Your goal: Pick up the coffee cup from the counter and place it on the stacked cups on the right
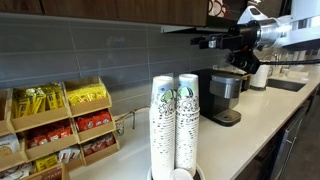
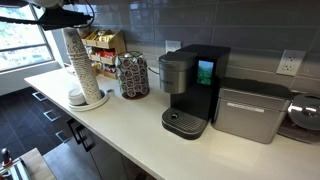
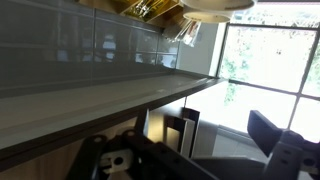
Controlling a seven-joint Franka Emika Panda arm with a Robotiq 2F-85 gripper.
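Two stacked cups (image 1: 174, 125) columns wait low-centre while the gripper (image 1: 205, 41), jaws unclear, hovers upper right, apparently approaching.

arm (image 1: 262, 30) stretched level, high at far right in an exterior view, gripper (image 1: 205, 41) pointing left; only a dark bit of it (image 2: 66, 15) shows top left elsewhere; wrist view blurred, jaw state unclear

text: STASH on a box | stacked cups (image 1: 175, 125): print unreadable | packets (image 1: 60, 98): blurred
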